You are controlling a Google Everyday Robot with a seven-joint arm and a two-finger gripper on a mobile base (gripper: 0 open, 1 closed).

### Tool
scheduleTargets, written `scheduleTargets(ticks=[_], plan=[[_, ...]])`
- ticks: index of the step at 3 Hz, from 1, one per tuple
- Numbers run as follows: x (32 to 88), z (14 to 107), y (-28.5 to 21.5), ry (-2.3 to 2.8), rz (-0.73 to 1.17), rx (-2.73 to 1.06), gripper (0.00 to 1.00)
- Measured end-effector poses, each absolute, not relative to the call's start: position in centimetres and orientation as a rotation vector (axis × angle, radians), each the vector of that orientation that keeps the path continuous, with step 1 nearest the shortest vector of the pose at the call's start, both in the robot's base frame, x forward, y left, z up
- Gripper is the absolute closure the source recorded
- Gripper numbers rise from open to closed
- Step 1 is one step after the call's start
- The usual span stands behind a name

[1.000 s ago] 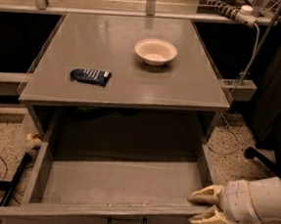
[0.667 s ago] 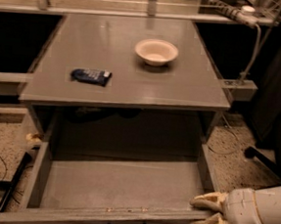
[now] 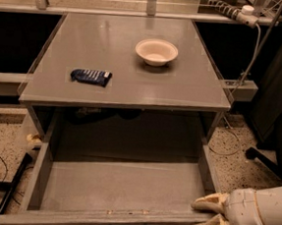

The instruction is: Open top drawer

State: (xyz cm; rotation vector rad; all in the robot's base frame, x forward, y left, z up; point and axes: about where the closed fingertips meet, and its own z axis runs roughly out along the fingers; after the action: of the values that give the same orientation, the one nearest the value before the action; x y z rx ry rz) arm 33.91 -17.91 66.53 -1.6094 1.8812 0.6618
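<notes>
Top drawer wide open — tool at its front-right corner, jaws apart.

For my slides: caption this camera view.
Top drawer wide open, gripper beside its front right corner; bowl and packet on tabletop.

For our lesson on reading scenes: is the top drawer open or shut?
Open: the top drawer stands pulled far out, its bare floor showing. The gripper is at its front right corner, jaws apart.
</notes>
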Motion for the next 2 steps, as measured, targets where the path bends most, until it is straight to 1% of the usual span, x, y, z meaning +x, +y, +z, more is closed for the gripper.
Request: scheduleTargets(ticks=[2], plan=[[33.91,66.53,-17.91,1.881,0.662,-1.610,0.11]])
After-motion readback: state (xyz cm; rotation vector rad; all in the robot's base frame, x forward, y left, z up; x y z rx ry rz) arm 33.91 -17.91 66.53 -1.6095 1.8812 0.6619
